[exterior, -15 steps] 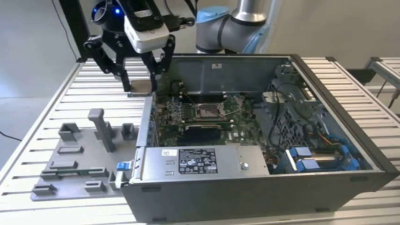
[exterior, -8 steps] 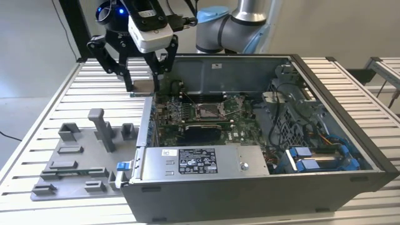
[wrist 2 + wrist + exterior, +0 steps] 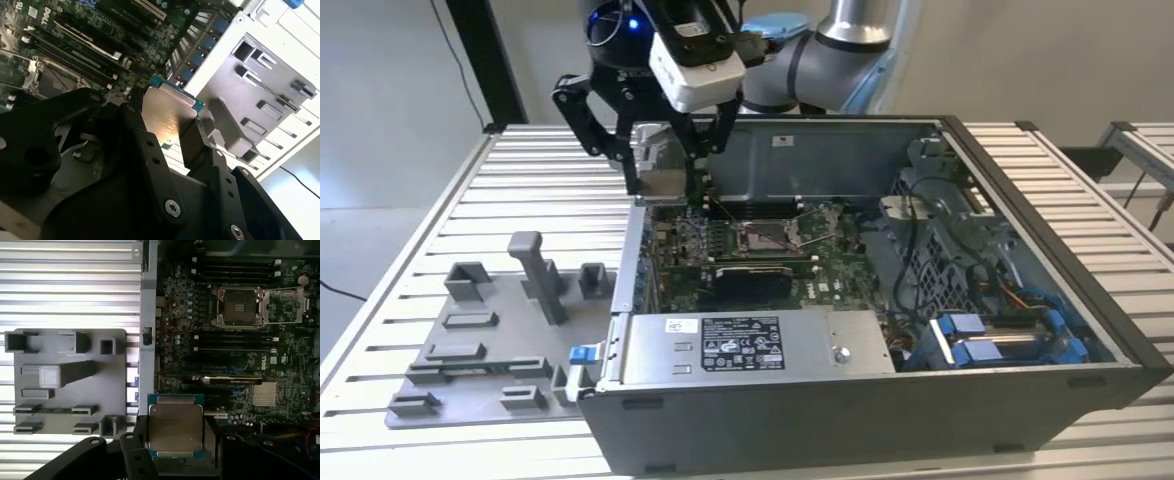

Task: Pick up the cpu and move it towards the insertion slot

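The cpu (image 3: 175,426) is a thin square chip with a silvery top and a green rim, held off the surfaces by my gripper (image 3: 175,452), which is shut on its edges. In the second wrist view the black fingers (image 3: 192,142) clamp the cpu (image 3: 167,115) from two sides. In the exterior view my gripper (image 3: 664,160) hangs over the open computer case's wall on the exterior view's left, with the cpu (image 3: 663,183) below it. The insertion slot (image 3: 767,237), a square socket with a silver frame (image 3: 239,307), lies open on the green board, apart from the cpu.
A grey fixture plate (image 3: 494,330) with upright blocks lies on the slatted table (image 3: 427,200) beside the case. Inside the case are a power supply box (image 3: 747,345), black long slots (image 3: 235,342), cables and blue drive brackets (image 3: 987,335). The case walls (image 3: 854,150) stand around the board.
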Robot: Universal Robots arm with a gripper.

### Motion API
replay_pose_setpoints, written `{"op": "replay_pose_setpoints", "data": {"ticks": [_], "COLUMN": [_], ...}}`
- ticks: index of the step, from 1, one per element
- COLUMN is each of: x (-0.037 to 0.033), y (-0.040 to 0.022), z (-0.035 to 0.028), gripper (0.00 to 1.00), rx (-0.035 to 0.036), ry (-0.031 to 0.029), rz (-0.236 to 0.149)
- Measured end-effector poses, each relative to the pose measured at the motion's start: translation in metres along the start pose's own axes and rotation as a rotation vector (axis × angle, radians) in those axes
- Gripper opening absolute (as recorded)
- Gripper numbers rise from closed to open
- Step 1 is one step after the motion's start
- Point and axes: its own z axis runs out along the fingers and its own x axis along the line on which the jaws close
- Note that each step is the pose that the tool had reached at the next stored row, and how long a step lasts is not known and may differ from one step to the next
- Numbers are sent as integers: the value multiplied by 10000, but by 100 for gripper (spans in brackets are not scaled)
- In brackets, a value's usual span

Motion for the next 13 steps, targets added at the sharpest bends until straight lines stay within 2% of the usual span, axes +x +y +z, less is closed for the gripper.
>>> {"op": "replay_pose_setpoints", "data": {"ticks": [13], "x": [-581], "y": [4], "z": [6], "gripper": [0], "rx": [0], "ry": [0], "rz": [-1]}}
